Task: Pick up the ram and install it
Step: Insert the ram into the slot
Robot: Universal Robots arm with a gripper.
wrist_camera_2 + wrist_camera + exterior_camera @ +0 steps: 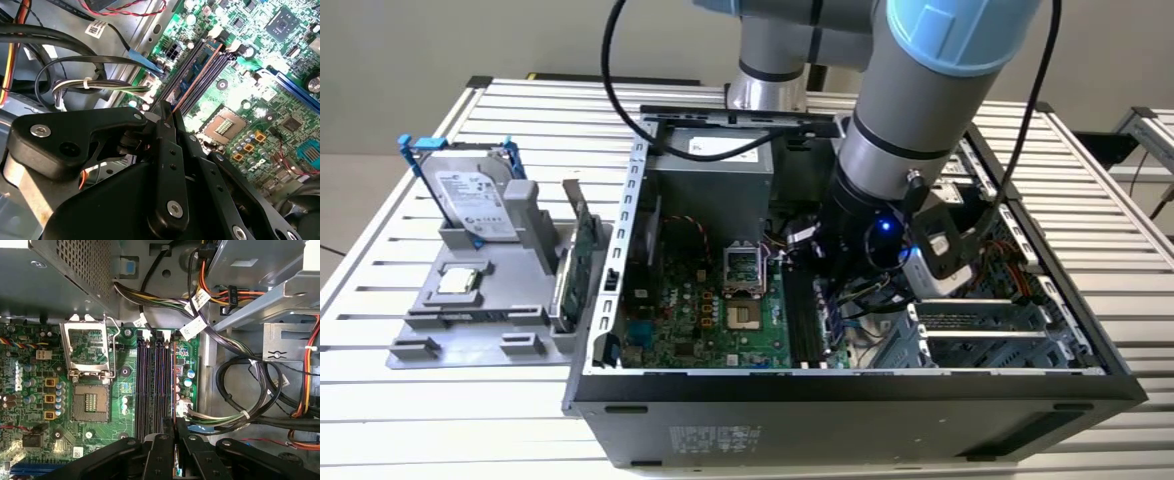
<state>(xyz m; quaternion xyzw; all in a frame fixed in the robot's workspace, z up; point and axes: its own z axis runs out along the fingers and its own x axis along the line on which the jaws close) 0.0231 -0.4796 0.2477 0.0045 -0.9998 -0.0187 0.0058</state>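
The ram (174,385) shows edge-on as a thin dark strip with a reddish edge. It lies along the outermost of the black memory slots (150,385) on the green motherboard (707,310). My gripper (176,432) is shut on the ram's middle, its black fingers (162,450) pressed on both sides. In the second wrist view the ram (197,75) runs away from the gripper (170,112) along the slots. Whether the stick is fully seated I cannot tell. In the exterior view the gripper (854,300) is low inside the open computer case (854,385).
Cable bundles (240,390) and a metal drive cage (280,310) crowd the side beside the slots. The open CPU socket (90,405) lies on the other side. Outside the case, a grey fixture (467,330) holds a hard drive (467,195) and a green card (584,255).
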